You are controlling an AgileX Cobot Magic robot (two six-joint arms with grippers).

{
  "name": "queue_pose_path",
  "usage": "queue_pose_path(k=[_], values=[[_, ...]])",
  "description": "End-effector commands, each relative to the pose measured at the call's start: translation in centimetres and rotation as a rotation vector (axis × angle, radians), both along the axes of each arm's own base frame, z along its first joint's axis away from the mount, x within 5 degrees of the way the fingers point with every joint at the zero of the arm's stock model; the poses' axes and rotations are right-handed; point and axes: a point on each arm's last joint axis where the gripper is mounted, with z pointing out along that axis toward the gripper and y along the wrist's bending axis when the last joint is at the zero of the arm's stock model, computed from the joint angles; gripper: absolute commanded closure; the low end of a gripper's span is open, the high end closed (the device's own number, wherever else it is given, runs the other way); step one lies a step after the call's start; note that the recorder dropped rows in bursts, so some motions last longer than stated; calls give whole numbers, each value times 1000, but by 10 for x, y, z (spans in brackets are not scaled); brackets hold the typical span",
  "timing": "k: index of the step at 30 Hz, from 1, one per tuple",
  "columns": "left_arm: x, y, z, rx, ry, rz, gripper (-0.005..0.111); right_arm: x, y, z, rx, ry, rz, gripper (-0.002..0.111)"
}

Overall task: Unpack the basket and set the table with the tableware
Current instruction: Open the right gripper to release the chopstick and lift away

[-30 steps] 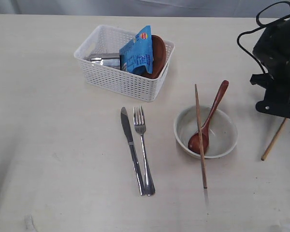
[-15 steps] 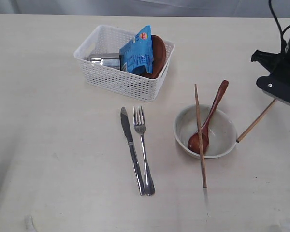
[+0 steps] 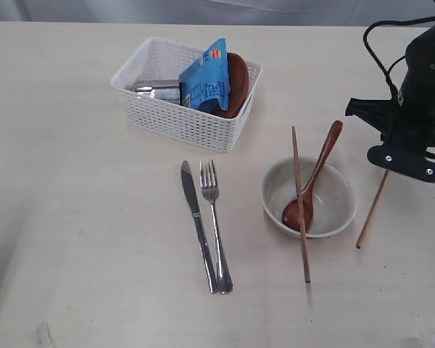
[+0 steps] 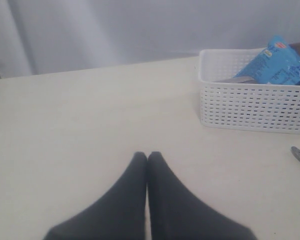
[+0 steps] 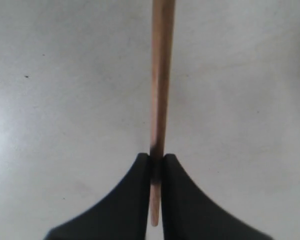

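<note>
Right tool (image 5: 156,159) is pinching one wooden chopstick (image 3: 372,210) near its top end. The stick is hanging slanted over the counter (image 3: 80,217), just beside the cream bowl (image 3: 279,185). Another chopstick (image 3: 300,217) is lying across that bowl, and a brown spoon (image 3: 320,163) is leaning in it. Knife (image 3: 194,217) and fork (image 3: 216,225) are lying side by side nearby. Farther off, the white basket (image 3: 181,123) is holding a steel cup (image 3: 156,90), a brown plate (image 3: 238,80) and a blue packet (image 3: 206,80). Left tool (image 4: 147,156) is sitting pressed together, holding nothing

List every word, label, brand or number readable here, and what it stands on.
Blue packet in the basket: a round red-and-yellow logo near its top corner, too small and blurred to read.
No other lettering shows on anything in view.
</note>
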Motion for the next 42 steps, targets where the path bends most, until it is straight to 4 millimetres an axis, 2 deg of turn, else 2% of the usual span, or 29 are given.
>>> queue_pose_path(k=[1, 5, 12, 22, 25, 26, 28, 29, 30, 33, 35, 39, 42], values=[[0, 0, 0, 4, -6, 3, 107, 0, 2, 2, 8, -18, 17, 109], [0, 0, 0, 4, -6, 3, 107, -4, 5, 7, 71, -14, -52, 109], [0, 0, 0, 4, -6, 3, 107, -5, 6, 11, 86, -31, -55, 109], [0, 0, 0, 4, -6, 3, 107, -15, 7, 0, 76, -12, -23, 109], [0, 0, 0, 4, -6, 3, 107, -18, 6, -2, 14, 3, 42, 108], [0, 0, 0, 4, -6, 3, 107, -19, 5, -3, 1, 2, 60, 105], [0, 0, 0, 4, -6, 3, 107, -21, 2, -6, -1, -6, 66, 82], [0, 0, 0, 4, -6, 3, 107, -19, 1, -7, 26, -38, 53, 59], [0, 0, 0, 4, -6, 3, 107, -18, 1, -8, 56, -63, 30, 47], [0, 0, 0, 4, -6, 3, 107, -20, -1, -10, 53, -51, 17, 52], [0, 0, 0, 4, -6, 3, 107, -22, -2, -9, 36, -27, 4, 61], [0, 0, 0, 4, -6, 3, 107, -30, -6, 3, 15, -13, -38, 89], [0, 0, 0, 4, -6, 3, 107, -33, -11, 17, 69, -76, -195, 108]])
